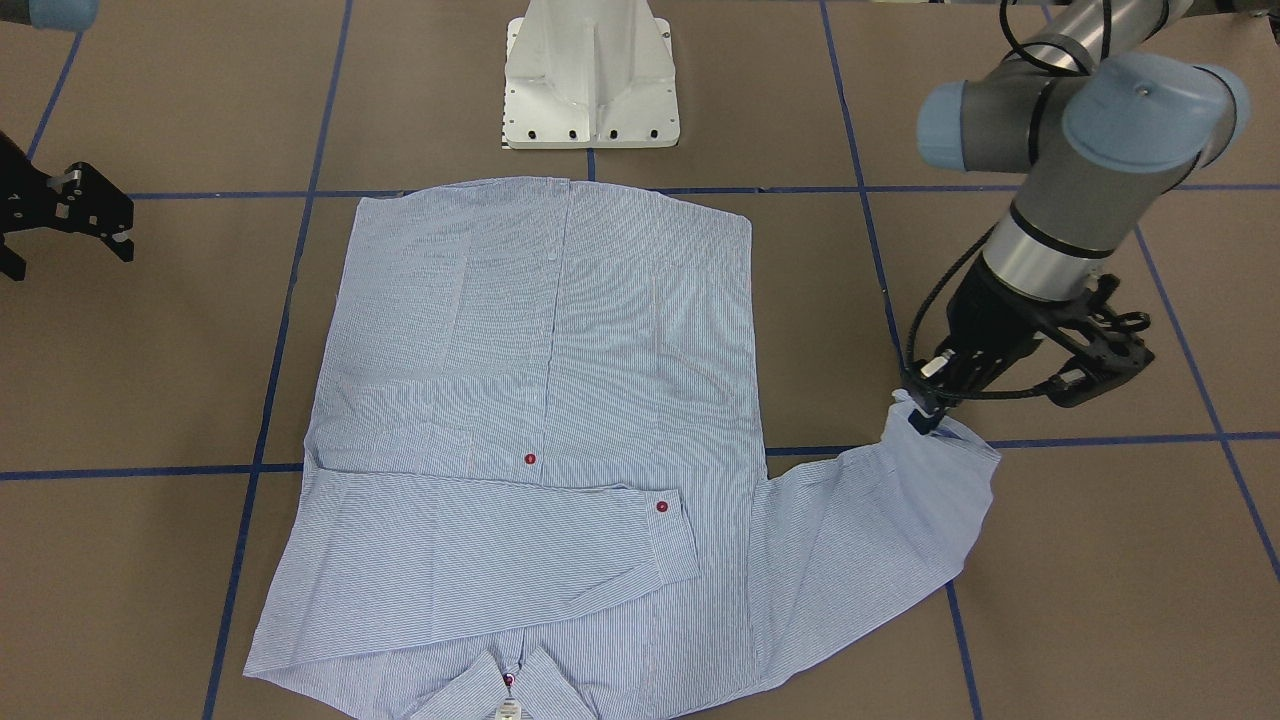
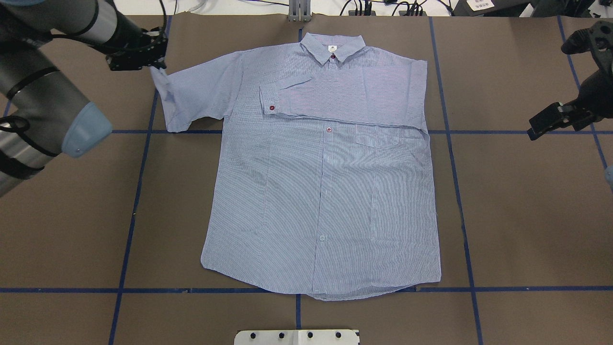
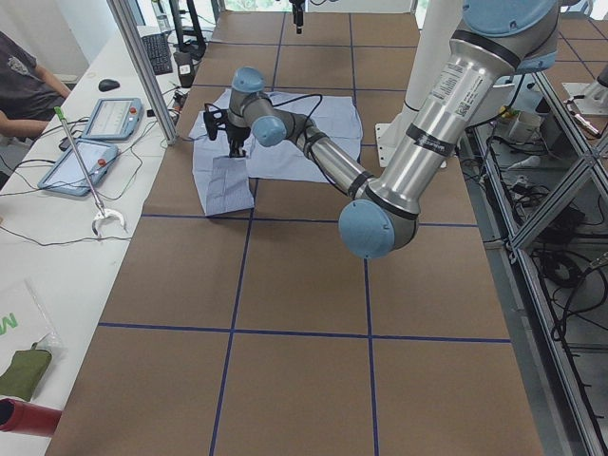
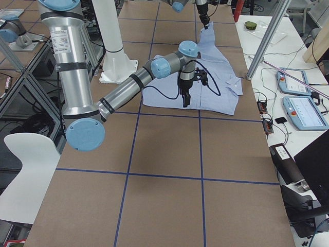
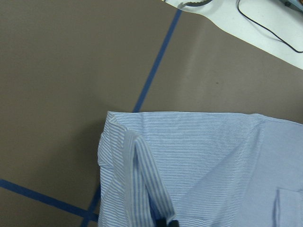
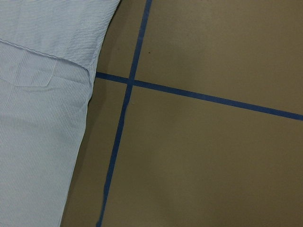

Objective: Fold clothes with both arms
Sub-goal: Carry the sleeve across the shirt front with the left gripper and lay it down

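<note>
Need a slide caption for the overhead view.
Left gripper pinches the unfolded sleeve of the shirt; right gripper clear of it.

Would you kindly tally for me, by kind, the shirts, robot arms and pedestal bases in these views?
1 shirt
2 robot arms: left arm, right arm
1 white pedestal base
Total: 4

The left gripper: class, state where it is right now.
In the overhead view the left gripper is at the upper left, pinching the tip of the outstretched sleeve of the shirt.
</note>
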`<move>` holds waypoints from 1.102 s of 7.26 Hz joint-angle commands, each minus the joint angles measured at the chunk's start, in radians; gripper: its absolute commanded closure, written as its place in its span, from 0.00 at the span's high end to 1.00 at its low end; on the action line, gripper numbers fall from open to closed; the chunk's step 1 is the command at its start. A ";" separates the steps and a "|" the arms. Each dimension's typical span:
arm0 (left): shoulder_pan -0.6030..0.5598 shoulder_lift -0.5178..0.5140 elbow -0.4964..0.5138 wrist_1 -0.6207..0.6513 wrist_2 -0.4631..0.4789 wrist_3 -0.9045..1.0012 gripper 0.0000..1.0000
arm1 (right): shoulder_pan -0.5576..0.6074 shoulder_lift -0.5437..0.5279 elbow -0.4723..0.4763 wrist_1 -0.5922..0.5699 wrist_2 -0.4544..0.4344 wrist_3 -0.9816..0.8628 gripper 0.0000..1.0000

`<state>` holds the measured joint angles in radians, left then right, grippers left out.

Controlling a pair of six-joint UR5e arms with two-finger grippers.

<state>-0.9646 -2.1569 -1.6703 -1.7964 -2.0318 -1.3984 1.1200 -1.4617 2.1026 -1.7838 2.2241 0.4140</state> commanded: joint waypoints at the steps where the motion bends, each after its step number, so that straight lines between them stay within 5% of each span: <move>1: 0.042 -0.200 0.093 0.057 0.004 -0.083 0.00 | 0.017 -0.095 -0.001 0.095 0.002 0.000 1.00; 4: 0.122 -0.511 0.329 0.043 0.022 -0.241 0.00 | 0.026 -0.117 -0.007 0.095 0.003 0.000 1.00; 8: 0.223 -0.583 0.434 -0.101 0.086 -0.396 0.00 | 0.043 -0.115 -0.033 0.096 0.002 -0.006 1.00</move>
<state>-0.7736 -2.7337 -1.2628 -1.8678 -1.9897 -1.7738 1.1605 -1.5778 2.0758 -1.6879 2.2258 0.4084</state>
